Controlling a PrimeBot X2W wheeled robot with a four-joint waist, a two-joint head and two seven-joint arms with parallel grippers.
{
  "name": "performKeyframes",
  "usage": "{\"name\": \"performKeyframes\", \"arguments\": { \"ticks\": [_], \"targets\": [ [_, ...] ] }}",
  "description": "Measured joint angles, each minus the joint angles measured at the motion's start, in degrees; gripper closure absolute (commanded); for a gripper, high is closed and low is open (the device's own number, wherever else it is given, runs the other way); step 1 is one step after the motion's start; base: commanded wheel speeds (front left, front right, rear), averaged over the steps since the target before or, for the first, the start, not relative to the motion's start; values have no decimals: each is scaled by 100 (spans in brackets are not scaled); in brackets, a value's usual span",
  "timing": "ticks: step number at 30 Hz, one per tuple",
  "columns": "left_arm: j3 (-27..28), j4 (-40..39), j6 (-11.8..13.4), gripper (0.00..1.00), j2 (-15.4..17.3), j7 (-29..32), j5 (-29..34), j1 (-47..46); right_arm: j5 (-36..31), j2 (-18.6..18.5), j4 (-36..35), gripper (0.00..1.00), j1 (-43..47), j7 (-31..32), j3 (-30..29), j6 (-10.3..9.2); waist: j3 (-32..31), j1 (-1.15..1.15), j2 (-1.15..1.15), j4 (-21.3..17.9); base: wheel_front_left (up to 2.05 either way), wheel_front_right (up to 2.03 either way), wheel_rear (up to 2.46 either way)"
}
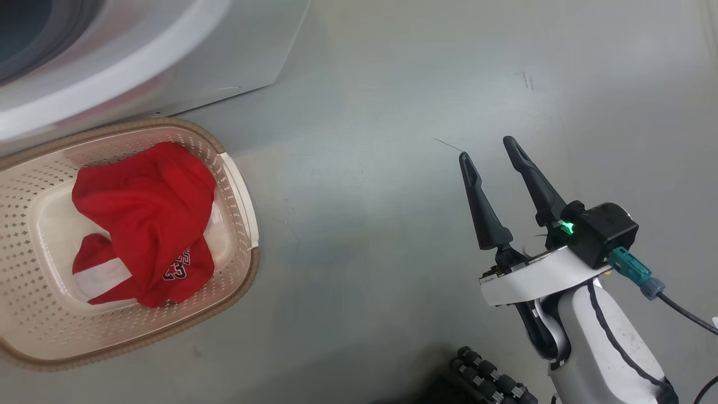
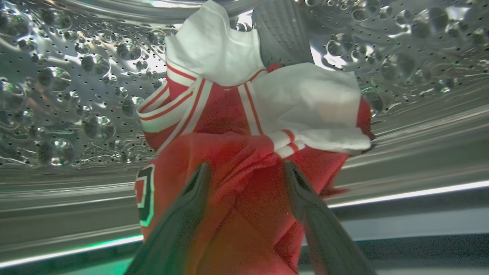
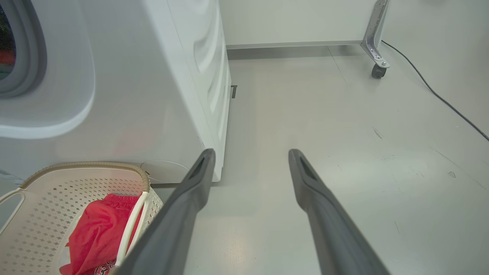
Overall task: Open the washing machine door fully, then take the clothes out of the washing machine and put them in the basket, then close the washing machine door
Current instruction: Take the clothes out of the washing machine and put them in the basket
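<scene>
Flanking the clothes (image 2: 244, 126) in the washing machine (image 2: 68, 95) drum, the left pincer (image 2: 246, 165) is held open; the right pincer (image 1: 487, 148) is spread empty above the floor (image 1: 364, 84).

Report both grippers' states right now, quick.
Left gripper: open, fingers either side of the clothes in the drum, not clamped.
Right gripper: open, empty, over the floor.

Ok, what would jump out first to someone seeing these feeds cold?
A red garment lies heaped in the cream basket beside the washing machine. In the steel drum, a red-and-white jersey sits between the fingers of the open left gripper. The right gripper hangs open over the grey floor.
</scene>
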Motion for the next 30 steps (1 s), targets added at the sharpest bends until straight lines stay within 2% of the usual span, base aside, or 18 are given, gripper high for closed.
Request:
{"name": "performKeyframes", "arguments": {
  "ticks": [6, 7, 8, 9, 18, 23, 30],
  "targets": [
    [7, 171, 92, 0, 32, 339, 75, -163, 69, 0, -5, 0, -58, -1, -5, 0, 74, 0, 0, -47, 0, 0, 0],
    [2, 185, 92, 36, 32, 385, 75, -181, 92, 1, -5, 0, -58, -1, -4, 0, 78, 0, 0, -48, 0, 0, 0],
    [-2, 193, 92, 62, 32, 420, 75, -201, 101, 1, -7, 0, -61, -1, -4, 0, 81, 0, 0, -47, 0, 0, 0],
    [-8, 199, 92, 100, 32, 463, 75, -229, 104, 1, -7, 0, -63, -1, -4, 0, 84, 0, 0, -45, 0, 0, 0],
    [-126, 223, 71, 100, -35, 579, 74, -376, 104, 2, -20, 0, -173, -9, -35, -8, 110, 0, 0, 18, 0, 0, 0],
    [-177, 125, 30, 100, -220, 308, 73, -431, 93, 2, -23, 0, -173, -27, -146, -16, 86, 0, 0, 123, 0, 0, 0],
    [-123, -65, 8, 100, -316, -276, 21, -463, 32, 3, -42, 0, -177, -29, -218, -54, 18, 0, 0, 282, 0, 0, 0]
  ]
}}
